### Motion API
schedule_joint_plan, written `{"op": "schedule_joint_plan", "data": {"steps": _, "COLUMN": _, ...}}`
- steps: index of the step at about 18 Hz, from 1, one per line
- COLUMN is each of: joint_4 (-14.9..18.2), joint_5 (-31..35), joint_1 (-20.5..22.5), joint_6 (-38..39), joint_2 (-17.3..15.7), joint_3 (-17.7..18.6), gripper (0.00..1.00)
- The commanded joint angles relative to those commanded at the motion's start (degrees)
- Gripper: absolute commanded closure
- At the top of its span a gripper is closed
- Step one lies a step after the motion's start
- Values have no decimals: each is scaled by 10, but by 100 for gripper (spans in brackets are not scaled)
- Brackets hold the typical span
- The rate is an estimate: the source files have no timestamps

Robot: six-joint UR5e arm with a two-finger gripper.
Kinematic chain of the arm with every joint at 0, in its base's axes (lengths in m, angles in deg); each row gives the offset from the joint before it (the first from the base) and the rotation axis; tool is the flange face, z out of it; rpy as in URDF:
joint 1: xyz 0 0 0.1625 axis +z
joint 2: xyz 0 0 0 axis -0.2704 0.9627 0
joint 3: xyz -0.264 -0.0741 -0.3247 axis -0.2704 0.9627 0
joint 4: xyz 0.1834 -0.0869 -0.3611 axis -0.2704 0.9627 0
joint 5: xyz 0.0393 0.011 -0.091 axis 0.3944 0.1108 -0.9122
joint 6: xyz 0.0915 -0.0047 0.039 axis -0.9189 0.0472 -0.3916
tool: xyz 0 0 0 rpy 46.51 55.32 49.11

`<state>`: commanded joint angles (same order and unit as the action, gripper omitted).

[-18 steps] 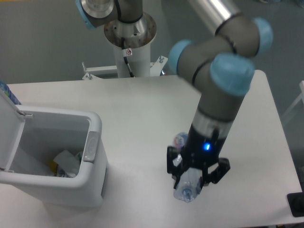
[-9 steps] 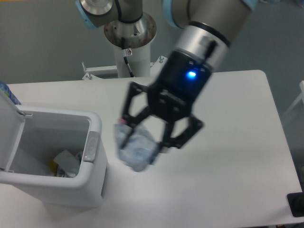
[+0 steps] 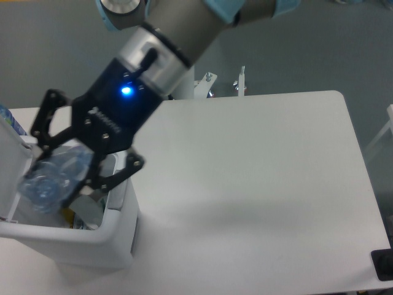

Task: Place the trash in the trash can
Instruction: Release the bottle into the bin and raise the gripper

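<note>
Clear plastic bottle [image 3: 54, 179], crumpled, is held between the closed fingers of the end effector [image 3: 58, 178] above the open trash can [image 3: 116, 236]. Scraps are seen inside the bin, which is supported on the white desk [image 3: 258, 184].

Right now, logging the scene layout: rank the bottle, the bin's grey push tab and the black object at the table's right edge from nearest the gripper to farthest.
1. Bottle, held in the gripper.
2. Grey push tab, just right of it.
3. Black object, far right.
</note>
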<state>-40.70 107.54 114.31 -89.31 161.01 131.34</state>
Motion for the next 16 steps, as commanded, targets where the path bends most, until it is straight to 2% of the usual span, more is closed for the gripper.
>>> {"op": "schedule_joint_plan", "data": {"steps": 2, "joint_4": -15, "joint_5": 1, "joint_1": -4, "joint_6": -18, "joint_2": 1, "joint_3": 22, "gripper": 9}}
{"op": "schedule_joint_plan", "data": {"steps": 3, "joint_4": -15, "joint_5": 2, "joint_1": -4, "joint_6": -30, "joint_2": 0, "joint_3": 33, "gripper": 8}}
{"op": "schedule_joint_plan", "data": {"steps": 4, "joint_4": -16, "joint_5": 2, "joint_1": -8, "joint_6": -41, "joint_2": -3, "joint_3": 46, "gripper": 0}}
{"op": "schedule_joint_plan", "data": {"steps": 6, "joint_4": -16, "joint_5": 3, "joint_1": -9, "joint_6": -52, "joint_2": -7, "joint_3": 59, "gripper": 0}}
{"op": "schedule_joint_plan", "data": {"steps": 9, "joint_4": -14, "joint_5": 8, "joint_1": -5, "joint_6": -54, "joint_2": -11, "joint_3": 59, "gripper": 0}}
{"op": "schedule_joint_plan", "data": {"steps": 13, "joint_4": -13, "joint_5": 58, "joint_1": 65, "joint_6": -66, "joint_2": -13, "joint_3": 60, "gripper": 0}}
{"op": "schedule_joint_plan", "data": {"steps": 16, "joint_4": -12, "joint_5": 135, "joint_1": 116, "joint_6": -106, "joint_2": -14, "joint_3": 74, "gripper": 0}}
